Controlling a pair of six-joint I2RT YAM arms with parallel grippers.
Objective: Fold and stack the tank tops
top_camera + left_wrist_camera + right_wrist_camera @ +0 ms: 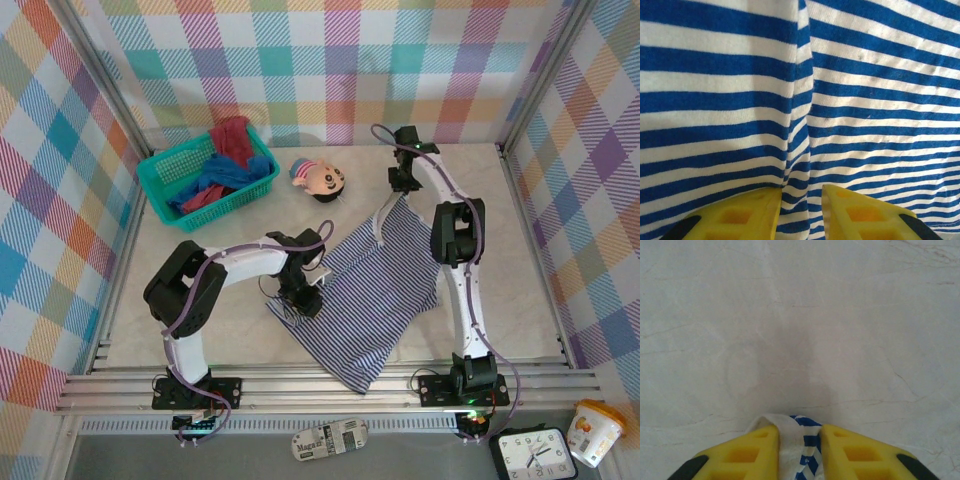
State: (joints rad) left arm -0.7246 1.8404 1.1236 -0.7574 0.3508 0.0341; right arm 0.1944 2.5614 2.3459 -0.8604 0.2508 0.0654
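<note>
Two pincers pinch one striped tank top; two more fill one basket.

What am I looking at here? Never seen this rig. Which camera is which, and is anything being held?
Two white robot arms are bolted at the near edge of a table. The wide picture comes from a camera above and behind them. The other two come from cameras on each wrist, looking past yellow fingers.

A striped tank top lies spread on the table. The left hand pinches a fold of it. The right hand grips a strap end over bare table.

At the back, a teal basket holds a blue top and a dark red top, with a doll beside it.
</note>
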